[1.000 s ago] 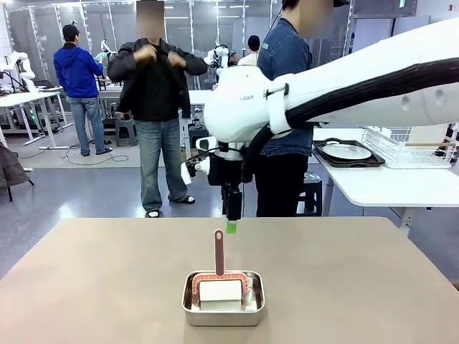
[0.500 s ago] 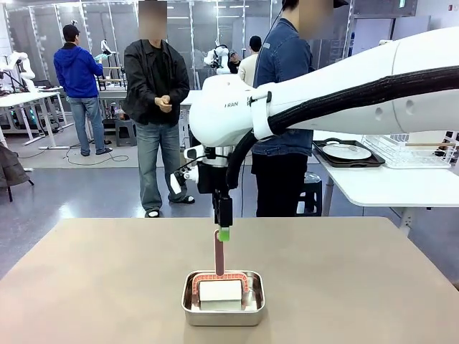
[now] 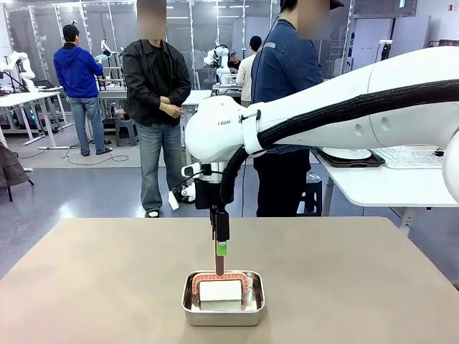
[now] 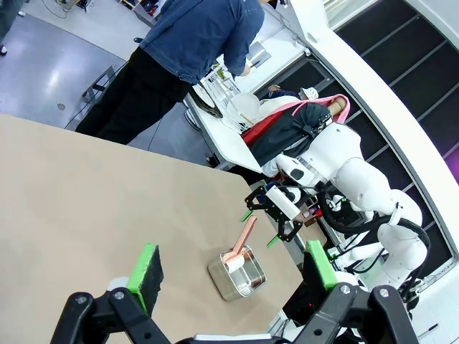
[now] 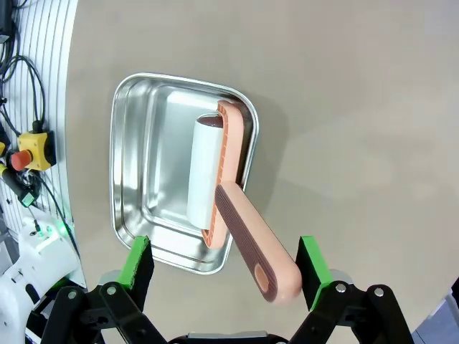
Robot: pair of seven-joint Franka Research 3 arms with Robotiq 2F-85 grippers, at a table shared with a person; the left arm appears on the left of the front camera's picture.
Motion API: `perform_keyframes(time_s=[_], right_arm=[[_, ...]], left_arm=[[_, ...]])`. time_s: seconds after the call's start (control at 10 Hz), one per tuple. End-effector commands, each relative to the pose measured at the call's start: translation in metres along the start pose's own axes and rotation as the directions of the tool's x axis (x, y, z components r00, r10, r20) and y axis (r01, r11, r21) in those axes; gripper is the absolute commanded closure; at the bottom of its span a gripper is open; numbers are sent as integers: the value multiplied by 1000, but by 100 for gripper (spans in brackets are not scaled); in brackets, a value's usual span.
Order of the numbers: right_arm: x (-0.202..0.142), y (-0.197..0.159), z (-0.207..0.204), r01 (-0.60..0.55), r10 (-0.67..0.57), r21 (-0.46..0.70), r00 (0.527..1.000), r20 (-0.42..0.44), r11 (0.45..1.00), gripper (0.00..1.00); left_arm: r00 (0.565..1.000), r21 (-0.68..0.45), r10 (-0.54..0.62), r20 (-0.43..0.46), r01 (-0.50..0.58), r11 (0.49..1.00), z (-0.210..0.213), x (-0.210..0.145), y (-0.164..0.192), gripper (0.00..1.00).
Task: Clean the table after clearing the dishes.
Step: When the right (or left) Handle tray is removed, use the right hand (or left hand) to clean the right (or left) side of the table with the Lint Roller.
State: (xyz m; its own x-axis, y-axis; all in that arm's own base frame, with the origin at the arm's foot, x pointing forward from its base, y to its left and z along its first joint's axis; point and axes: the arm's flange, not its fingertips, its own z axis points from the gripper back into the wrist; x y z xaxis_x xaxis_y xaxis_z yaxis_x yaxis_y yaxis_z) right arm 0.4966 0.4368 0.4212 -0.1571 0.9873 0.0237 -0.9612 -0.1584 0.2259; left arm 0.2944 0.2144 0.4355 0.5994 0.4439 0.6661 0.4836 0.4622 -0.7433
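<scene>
Straddling the roller handle (image 3: 219,264) in the near steel pan (image 3: 188,304), the right pincer (image 3: 221,247) is apart, like the left pincer (image 4: 233,266); a plate (image 3: 349,153) sits on the far-right side table (image 3: 387,188), so rolling the surface (image 3: 358,287) seems all left.

Front view: the right gripper (image 3: 220,247) stands edge-on, so its finger gap can't be read, and it covers the top of the lint roller's handle (image 3: 219,266). The right arm (image 3: 344,107) hides the back of the plate (image 3: 348,153) on the side table (image 3: 387,186). From the left wrist, the steel pan (image 4: 237,274) is too small for detail.
</scene>
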Motion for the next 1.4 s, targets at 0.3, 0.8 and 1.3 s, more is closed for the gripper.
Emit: perform_keyframes(time_s=[0.3, 0.8, 1.3], right_arm=[[7, -2, -1, 25, -24, 36, 999, -29, 999, 58], [4, -2, 1, 35, -34, 40, 999, -27, 999, 95], [2, 7, 12, 39, -39, 11, 999, -17, 999, 100]], left_arm=[[1000, -9, 11, -1, -11, 1000, 3, 1, -2, 0], [1000, -9, 11, -1, -11, 1000, 3, 1, -2, 0], [1000, -9, 11, -1, -11, 1000, 3, 1, -2, 0]])
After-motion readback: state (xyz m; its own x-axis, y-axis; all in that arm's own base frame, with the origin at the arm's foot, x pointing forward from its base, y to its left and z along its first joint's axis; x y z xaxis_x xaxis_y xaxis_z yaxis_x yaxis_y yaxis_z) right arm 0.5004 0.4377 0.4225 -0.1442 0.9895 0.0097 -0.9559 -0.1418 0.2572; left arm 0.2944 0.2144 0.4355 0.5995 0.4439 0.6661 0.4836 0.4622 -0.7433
